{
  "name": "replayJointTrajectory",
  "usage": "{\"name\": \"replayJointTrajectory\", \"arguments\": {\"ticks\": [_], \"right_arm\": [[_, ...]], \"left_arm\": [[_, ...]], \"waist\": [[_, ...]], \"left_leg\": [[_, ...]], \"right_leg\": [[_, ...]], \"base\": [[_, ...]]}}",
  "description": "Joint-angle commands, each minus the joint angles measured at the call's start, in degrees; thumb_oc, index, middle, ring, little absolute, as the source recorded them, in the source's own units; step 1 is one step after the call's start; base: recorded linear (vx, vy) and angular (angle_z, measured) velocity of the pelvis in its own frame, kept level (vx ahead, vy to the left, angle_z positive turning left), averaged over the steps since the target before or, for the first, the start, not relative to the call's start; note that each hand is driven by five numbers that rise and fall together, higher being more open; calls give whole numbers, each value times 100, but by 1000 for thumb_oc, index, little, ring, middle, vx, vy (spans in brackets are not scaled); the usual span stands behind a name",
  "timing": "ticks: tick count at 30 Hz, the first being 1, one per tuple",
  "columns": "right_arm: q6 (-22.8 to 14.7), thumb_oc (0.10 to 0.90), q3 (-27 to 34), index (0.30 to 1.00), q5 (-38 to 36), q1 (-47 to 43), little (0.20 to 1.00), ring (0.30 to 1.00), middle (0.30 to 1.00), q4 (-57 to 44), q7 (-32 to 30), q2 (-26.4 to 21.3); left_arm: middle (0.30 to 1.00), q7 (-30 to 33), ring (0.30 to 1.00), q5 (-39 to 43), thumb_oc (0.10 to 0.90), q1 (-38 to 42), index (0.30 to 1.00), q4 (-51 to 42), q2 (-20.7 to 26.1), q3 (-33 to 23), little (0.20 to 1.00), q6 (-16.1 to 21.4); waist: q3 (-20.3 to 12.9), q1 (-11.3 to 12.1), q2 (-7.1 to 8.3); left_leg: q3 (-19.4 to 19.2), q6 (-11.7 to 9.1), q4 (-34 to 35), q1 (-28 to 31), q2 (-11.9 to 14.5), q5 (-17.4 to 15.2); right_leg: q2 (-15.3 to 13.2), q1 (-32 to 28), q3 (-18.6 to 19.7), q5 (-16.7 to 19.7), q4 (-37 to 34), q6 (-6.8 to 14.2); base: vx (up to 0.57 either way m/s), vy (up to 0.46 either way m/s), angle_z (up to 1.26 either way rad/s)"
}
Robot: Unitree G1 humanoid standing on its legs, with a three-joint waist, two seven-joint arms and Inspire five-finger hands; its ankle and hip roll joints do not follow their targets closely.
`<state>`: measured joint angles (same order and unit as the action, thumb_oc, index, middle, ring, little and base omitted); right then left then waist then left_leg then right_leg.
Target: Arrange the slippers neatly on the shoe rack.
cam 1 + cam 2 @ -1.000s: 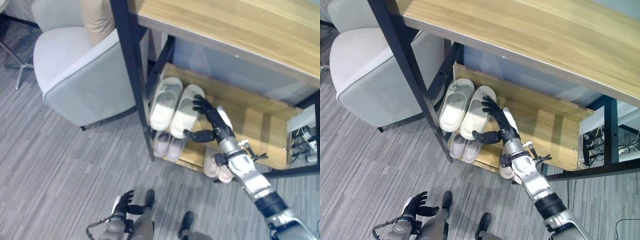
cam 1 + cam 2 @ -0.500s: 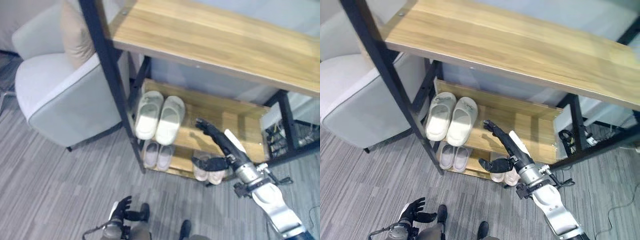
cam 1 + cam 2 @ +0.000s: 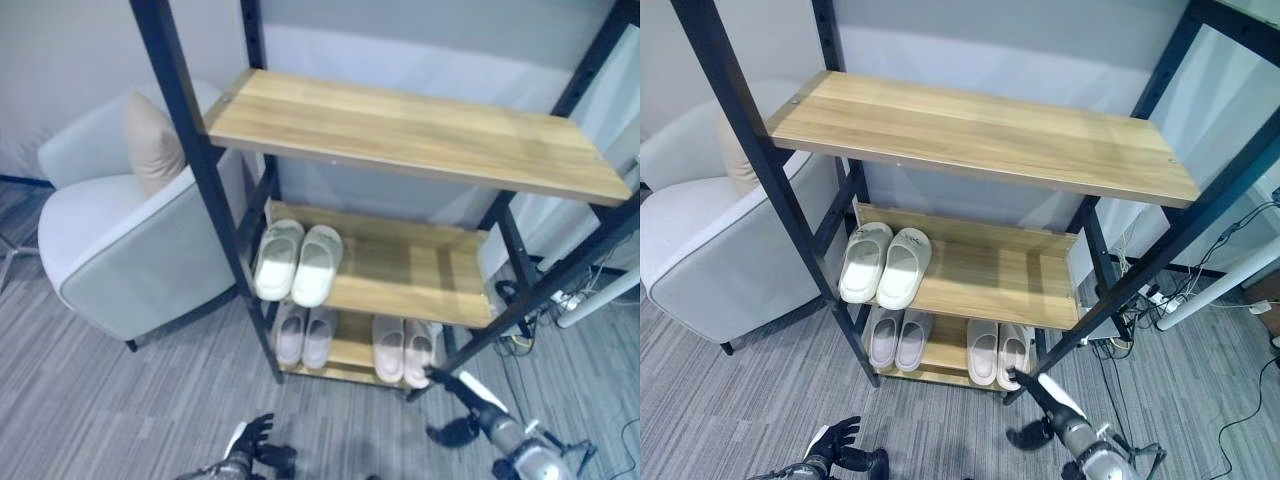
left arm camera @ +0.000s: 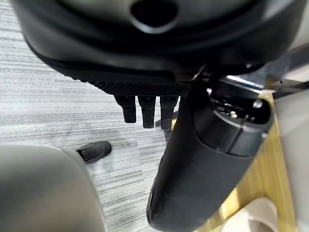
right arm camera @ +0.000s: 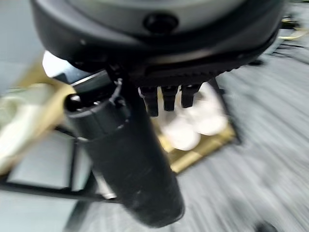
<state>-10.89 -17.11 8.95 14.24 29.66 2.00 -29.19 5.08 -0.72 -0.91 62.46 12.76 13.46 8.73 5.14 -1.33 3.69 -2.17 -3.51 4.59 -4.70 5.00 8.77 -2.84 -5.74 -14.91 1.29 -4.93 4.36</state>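
On the shoe rack (image 3: pixel 940 290) middle shelf: cream slippers (image 3: pixel 297 262) paired at left | right hand (image 3: pixel 1045 395) low, fingers straight, empty | left hand (image 3: pixel 250 440) relaxed | judgement: check toes align

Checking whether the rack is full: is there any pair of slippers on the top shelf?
No. The top shelf is bare wood, while the cream slippers sit on the middle shelf below it.

A pale grey armchair (image 3: pixel 120 260) with a beige cushion (image 3: pixel 148 140) sits on grey striped carpet (image 3: pixel 100 400), a white pipe (image 3: pixel 1215 295) leaning nearby
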Motion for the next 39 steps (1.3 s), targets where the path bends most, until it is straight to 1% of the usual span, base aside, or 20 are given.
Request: {"name": "replayJointTrajectory", "arguments": {"ticks": [1,4,6,7,8,9,11,16,17,18,22,23,24,25,26,27,31,32,34,39], "right_arm": [[-148,800,-166,900,22,-404,900,900,900,319,-515,164],[-58,800,-291,900,85,-578,900,900,900,1220,-680,377],[0,800,-343,900,53,-713,900,900,900,1613,-731,464],[19,800,-368,900,60,-743,900,900,900,1778,-738,501],[48,800,-387,900,62,-783,900,900,900,1961,-729,548],[43,800,-390,900,62,-790,900,900,900,1972,-732,555],[94,800,-411,900,60,-831,900,900,900,2348,-729,655],[198,800,-394,900,154,-898,900,900,900,2790,-726,742],[276,800,-384,900,241,-907,900,900,900,3164,-708,841],[322,800,-355,900,258,-944,900,900,900,3303,-725,871],[439,800,-348,900,355,-1043,900,900,900,3552,-752,952],[497,800,-345,900,422,-1113,900,900,900,3629,-778,990],[497,800,-345,900,423,-1117,900,900,900,3632,-780,993],[534,800,-348,900,455,-1200,900,900,900,3666,-795,1010],[575,800,-375,900,470,-1275,900,900,900,3698,-793,1050],[575,800,-376,900,470,-1278,900,900,900,3699,-793,1052],[537,800,-368,900,363,-1195,900,900,900,3733,-745,1100],[544,800,-366,900,376,-1130,900,900,900,3765,-714,1130],[556,800,-375,900,415,-1088,900,900,900,3783,-718,1152],[540,800,-381,900,408,-1089,900,900,900,3793,-728,1168]], "left_arm": [[900,-24,900,-206,800,146,900,225,76,226,900,115],[900,-18,900,-214,800,136,900,212,99,304,900,120],[900,5,900,-235,800,190,900,246,95,358,900,121],[900,7,900,-247,800,193,900,268,80,376,900,121],[900,12,900,-270,800,223,900,328,62,399,900,104],[900,12,900,-271,800,226,900,330,64,397,900,106],[900,2,900,-286,800,260,900,436,17,405,900,99],[900,-18,900,-315,800,336,900,485,-26,439,900,88],[900,-58,900,-366,800,389,900,468,-27,523,900,92],[900,-67,900,-381,800,416,900,437,-24,558,900,93],[900,-81,900,-379,800,537,900,413,34,621,900,102],[900,-60,900,-376,800,558,900,421,90,572,900,95],[900,-60,900,-377,800,561,900,422,92,571,900,95],[900,-30,900,-365,800,612,900,440,137,531,900,95],[900,-26,900,-334,800,698,900,450,236,486,900,97],[900,-27,900,-333,800,700,900,450,238,486,900,97],[900,-58,900,-371,800,768,900,484,385,448,900,72],[900,-63,900,-391,800,727,900,437,414,441,900,70],[900,-69,900,-382,800,694,900,401,434,409,900,79],[900,-144,900,-460,800,766,900,394,397,522,900,78]], "waist": [[9,106,-92],[110,169,-161],[231,188,-158],[252,180,-137],[269,137,-23],[271,130,-20],[235,33,123],[234,-65,199],[206,-168,165],[205,-194,123],[290,-226,123],[336,-209,127],[335,-195,133],[392,-193,138],[440,-181,129],[438,-176,132],[356,-101,76],[241,-24,89],[107,66,122],[-45,32,101]], "left_leg": [[-14,-439,-115,-72,486,85],[61,-497,-173,-214,570,237],[177,-476,-434,-400,524,175],[244,-417,-554,-383,459,53],[335,-314,-943,-357,243,-313],[342,-308,-993,-379,238,-348],[354,-212,-1530,-241,3,-910],[485,-135,-2149,-13,-156,-1436],[429,-124,-1931,249,-171,-1699],[443,-100,-1714,409,-191,-1757],[499,-14,-1348,432,-333,-1721],[413,56,-1108,440,-388,-1672],[398,60,-1087,450,-392,-1660],[343,76,-968,452,-389,-1599],[318,130,-890,375,-360,-1501],[312,131,-888,372,-362,-1499],[255,282,-603,273,-419,-1251],[225,288,-393,297,-464,-1140],[156,249,-192,309,-451,-996],[41,150,-23,264,-399,-858]], "right_leg": [[284,0,469,-775,290,-44],[328,-44,478,-763,196,-74],[299,22,501,-713,217,-108],[266,88,514,-657,247,-117],[120,207,503,-513,295,-113],[117,202,497,-520,295,-107],[-62,344,486,-370,312,-98],[-167,486,533,-248,383,-61],[-204,599,539,-202,443,-13],[-213,677,560,-163,486,45],[-415,974,686,44,668,235],[-543,1143,748,218,709,390],[-545,1152,764,222,710,394],[-631,1321,787,366,800,475],[-628,1445,915,332,915,558],[-629,1455,922,329,923,558],[-324,1205,1209,-119,1409,449],[-206,981,1214,-256,1304,426],[-190,787,1184,-341,1099,442],[-176,592,1243,-395,684,415]], "base": [[-117,-32,4],[-133,-5,12],[-180,18,-1],[-233,22,2],[-168,18,9],[-156,26,12],[-107,46,15],[-41,105,-2],[-7,219,18],[1,177,18],[-47,203,13],[-58,134,6],[-107,190,-7],[-165,116,-31],[-165,114,-38],[-189,112,-29],[-124,127,-4],[-67,70,-6],[-80,-10,-7],[-53,-20,2]]}}
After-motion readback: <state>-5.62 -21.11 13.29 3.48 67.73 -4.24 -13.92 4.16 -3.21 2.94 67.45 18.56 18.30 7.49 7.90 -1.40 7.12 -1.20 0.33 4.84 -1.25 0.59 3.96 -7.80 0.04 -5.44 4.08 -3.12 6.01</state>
